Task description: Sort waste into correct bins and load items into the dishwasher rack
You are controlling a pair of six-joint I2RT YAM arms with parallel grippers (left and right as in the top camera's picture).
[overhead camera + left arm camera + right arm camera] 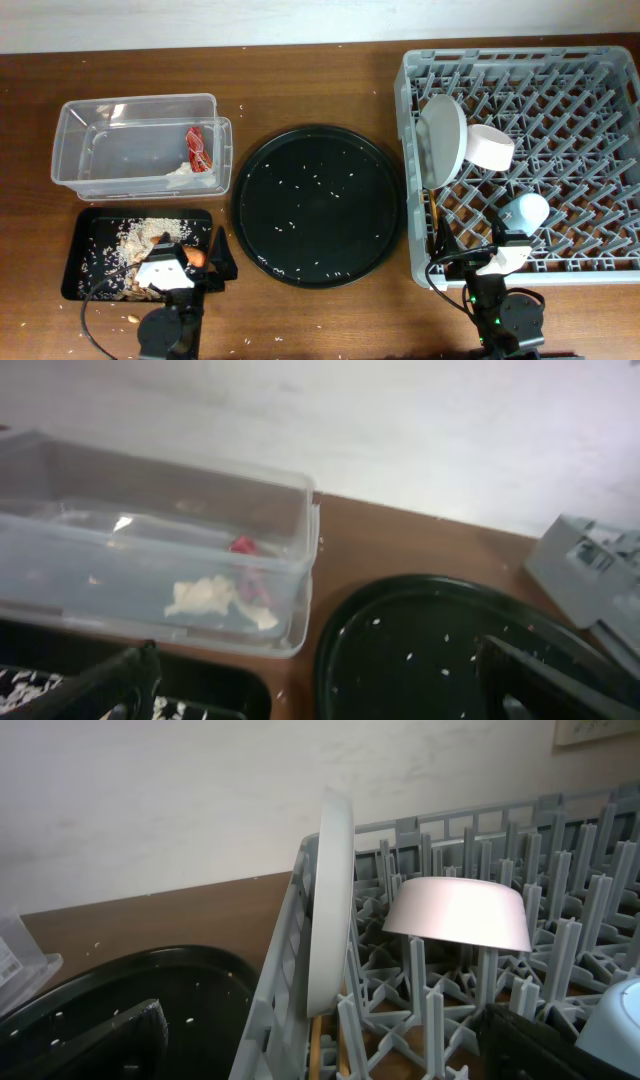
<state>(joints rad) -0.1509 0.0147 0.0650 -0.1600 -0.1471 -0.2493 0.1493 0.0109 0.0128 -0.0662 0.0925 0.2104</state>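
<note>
Left of the round black tray [340, 230], the left end effector [320, 678], spread apart and empty, is hovering over the rice [135, 238]; we are fearing scattered grains. Right of it, the right end effector [340, 1040], also apart, is hanging near the upright plate [335, 900] and could tip it.

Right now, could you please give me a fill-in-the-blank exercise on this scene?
The crumpled white tissue and the ____ snack wrapper lie in the clear rectangular plastic tub.
The round pale grey-white plate stands upright in the large ____ plastic dishwasher rack.
White rice grains dot the large round ____ tray.
Missing: red; grey; black.
</note>
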